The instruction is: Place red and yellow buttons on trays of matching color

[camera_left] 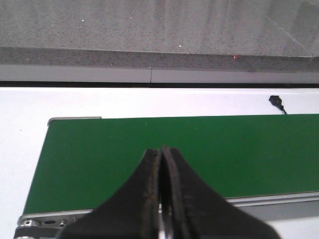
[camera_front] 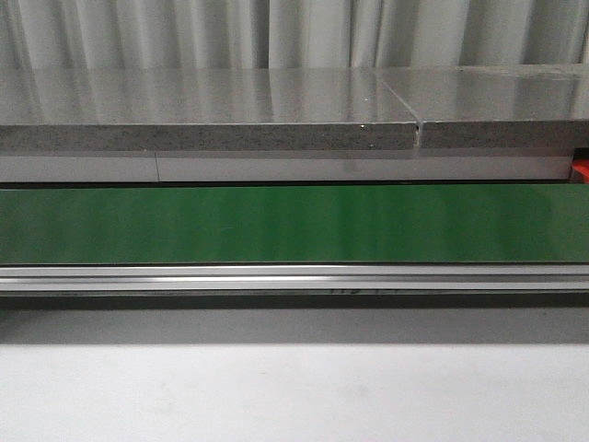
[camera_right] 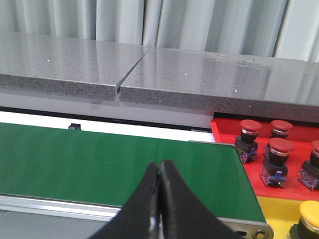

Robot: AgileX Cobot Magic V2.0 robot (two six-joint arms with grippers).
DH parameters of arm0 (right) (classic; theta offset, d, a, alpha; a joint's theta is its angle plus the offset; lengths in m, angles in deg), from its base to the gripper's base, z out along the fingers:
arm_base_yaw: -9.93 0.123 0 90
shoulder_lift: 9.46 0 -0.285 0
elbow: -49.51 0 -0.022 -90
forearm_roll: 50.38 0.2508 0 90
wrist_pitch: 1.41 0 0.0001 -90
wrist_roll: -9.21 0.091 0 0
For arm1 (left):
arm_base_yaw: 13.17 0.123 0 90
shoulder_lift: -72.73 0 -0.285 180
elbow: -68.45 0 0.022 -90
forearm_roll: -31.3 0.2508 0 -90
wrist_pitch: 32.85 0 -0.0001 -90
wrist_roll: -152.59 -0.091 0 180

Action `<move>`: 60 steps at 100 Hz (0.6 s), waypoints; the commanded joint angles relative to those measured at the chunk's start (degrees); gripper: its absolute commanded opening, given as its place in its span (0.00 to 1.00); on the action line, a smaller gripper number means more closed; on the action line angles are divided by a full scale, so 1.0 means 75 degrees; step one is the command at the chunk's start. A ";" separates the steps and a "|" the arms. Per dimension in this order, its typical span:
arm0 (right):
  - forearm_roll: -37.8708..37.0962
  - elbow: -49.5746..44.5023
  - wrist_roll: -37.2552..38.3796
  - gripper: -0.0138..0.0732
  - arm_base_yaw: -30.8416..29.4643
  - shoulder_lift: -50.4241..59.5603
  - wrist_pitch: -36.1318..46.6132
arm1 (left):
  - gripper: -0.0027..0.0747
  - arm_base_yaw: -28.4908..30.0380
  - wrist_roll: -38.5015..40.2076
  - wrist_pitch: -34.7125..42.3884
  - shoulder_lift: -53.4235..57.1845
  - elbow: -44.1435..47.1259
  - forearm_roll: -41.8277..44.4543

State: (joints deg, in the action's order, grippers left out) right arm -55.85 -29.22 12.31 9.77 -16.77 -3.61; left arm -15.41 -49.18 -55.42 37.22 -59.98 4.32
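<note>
Four red buttons stand upright on the red tray, seen in the right wrist view just past the end of the green conveyor belt. Each has a domed red mushroom cap on a dark body with a bluish base; the one at the frame's edge is cut off. Beside the red tray lies the yellow tray, touching it along one edge, and on it sits one yellow button, its round yellow cap over a black body, only partly in frame. In the front view only a sliver of the red tray shows at the right edge, beyond the belt.

The belt runs across the front view, bare, with an aluminium rail along its near side. Behind it a grey speckled stone counter spans the width, with a seam between two slabs, and pale corrugated curtains behind that.

The right gripper is held back on the near side of the belt's end, its black fingers pressed together with nothing between them. The left gripper is held back on the near side of the belt's other end, fingers likewise closed on nothing. A small black connector lies on the white surface beyond the belt.
</note>
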 commanded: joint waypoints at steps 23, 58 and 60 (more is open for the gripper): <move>-0.0018 0.0073 0.0005 0.02 -0.0007 0.0134 0.0619 | 0.01 -0.0061 0.0894 0.0890 0.0035 -0.0165 0.0863; -0.0018 0.0073 0.0005 0.02 -0.0007 0.0134 0.0619 | 0.01 -0.0061 0.3411 0.1914 0.1416 0.0810 0.3597; -0.0018 0.0073 0.0005 0.02 -0.0007 0.0134 0.0619 | 0.01 -0.0061 0.3557 0.1968 0.1538 0.0895 0.3771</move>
State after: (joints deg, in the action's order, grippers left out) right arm -55.85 -29.22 12.40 9.77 -16.77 -3.61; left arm -15.41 -26.47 -47.41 46.35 -53.65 27.88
